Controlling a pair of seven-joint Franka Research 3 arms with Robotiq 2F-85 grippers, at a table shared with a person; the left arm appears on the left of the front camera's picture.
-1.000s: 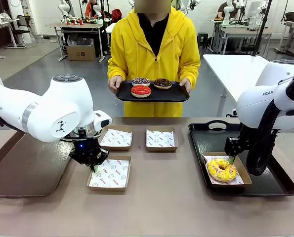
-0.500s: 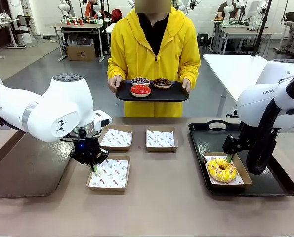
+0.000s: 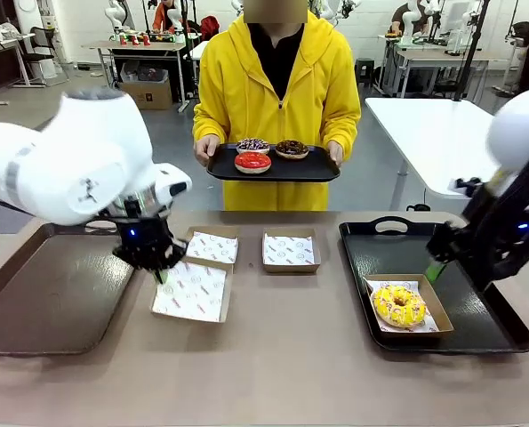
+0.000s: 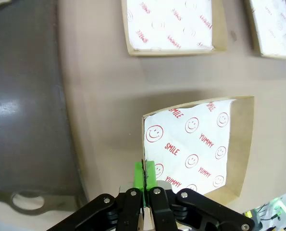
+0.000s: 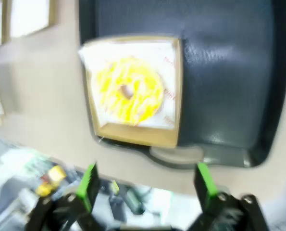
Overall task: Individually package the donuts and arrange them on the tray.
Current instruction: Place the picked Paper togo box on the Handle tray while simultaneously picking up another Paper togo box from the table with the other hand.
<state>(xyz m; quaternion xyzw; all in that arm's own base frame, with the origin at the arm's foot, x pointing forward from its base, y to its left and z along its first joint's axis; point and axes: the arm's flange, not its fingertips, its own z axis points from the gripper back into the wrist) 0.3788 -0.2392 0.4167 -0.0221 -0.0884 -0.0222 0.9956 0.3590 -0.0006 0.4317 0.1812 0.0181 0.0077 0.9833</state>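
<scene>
A yellow sprinkled donut lies in a paper-lined cardboard box on the black tray at the right. My right gripper hangs open above and to the right of that box, holding nothing. The person across the table holds a black tray carrying a red donut, a chocolate donut and a dark sprinkled donut. My left gripper is shut on the left edge of an empty lined box, which sits tilted.
Two more empty lined boxes sit side by side mid-table. A large dark tray lies at the left, close beside the pinched box. A white table stands behind at the right.
The left arm rose and lifted the pinched edge of the box. The right gripper opened fully and pulled up and to the right, away from the yellow donut's box.
</scene>
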